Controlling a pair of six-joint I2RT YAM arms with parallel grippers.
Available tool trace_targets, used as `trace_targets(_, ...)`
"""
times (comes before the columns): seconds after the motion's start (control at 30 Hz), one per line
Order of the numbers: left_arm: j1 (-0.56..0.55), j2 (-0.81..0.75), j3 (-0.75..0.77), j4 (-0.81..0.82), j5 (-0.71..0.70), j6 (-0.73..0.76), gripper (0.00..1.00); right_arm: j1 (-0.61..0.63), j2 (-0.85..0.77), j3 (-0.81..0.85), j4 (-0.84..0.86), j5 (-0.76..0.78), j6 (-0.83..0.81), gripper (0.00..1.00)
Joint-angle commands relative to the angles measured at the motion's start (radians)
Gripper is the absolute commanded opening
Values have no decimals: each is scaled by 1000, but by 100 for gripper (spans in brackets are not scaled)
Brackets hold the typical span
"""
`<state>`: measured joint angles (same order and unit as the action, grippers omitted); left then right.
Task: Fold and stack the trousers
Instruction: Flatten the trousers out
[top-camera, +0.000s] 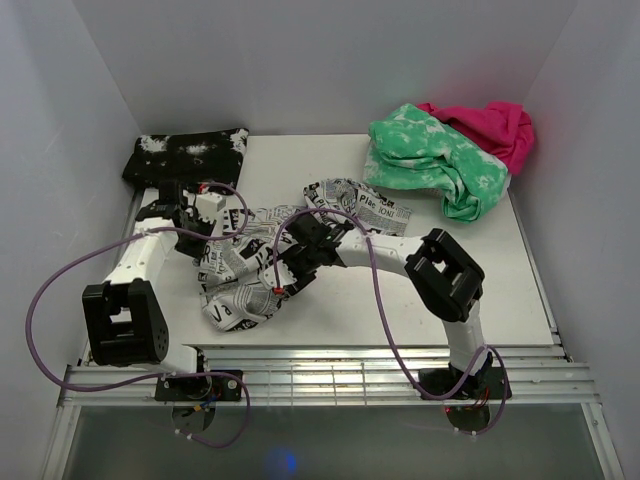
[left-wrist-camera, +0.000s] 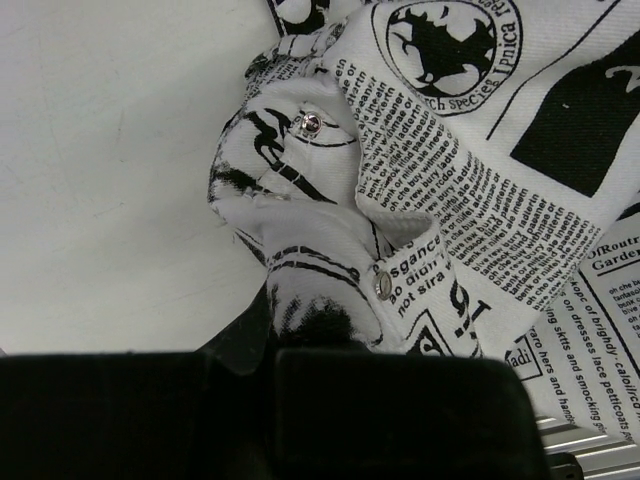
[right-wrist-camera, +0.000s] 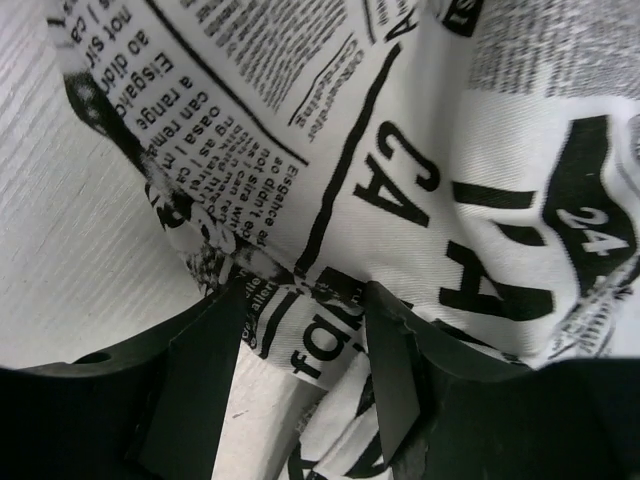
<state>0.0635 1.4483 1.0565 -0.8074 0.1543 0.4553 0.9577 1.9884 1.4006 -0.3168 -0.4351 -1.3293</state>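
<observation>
- Right gripper: fingers narrowed onto a fold of the trousers.
- Left gripper is at the buttoned waistband; we cannot tell how far open it is.
- The trousers lie crumpled left of the table's centre, with a leg trailing toward the far right corner, nearer our right arm.

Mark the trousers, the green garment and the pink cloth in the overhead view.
trousers (top-camera: 232, 298): top view, on the bunched near end.
green garment (top-camera: 430, 150): top view, on its middle.
pink cloth (top-camera: 497, 125): top view, on the part showing behind the green garment.
</observation>
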Motion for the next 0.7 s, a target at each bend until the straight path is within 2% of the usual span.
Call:
trace_targets(0.0,7,-5,37,25,39,11,0,1,-2,-14,-1,21,-34,57)
trace_targets(0.37,30,-20,-4,57,50,28,0,-37,-141,-140,-13,-4,-48,57)
trace_targets(0.67,32,4,8,63,65,22,0,-50,-39,-78,-79,4,-99,57)
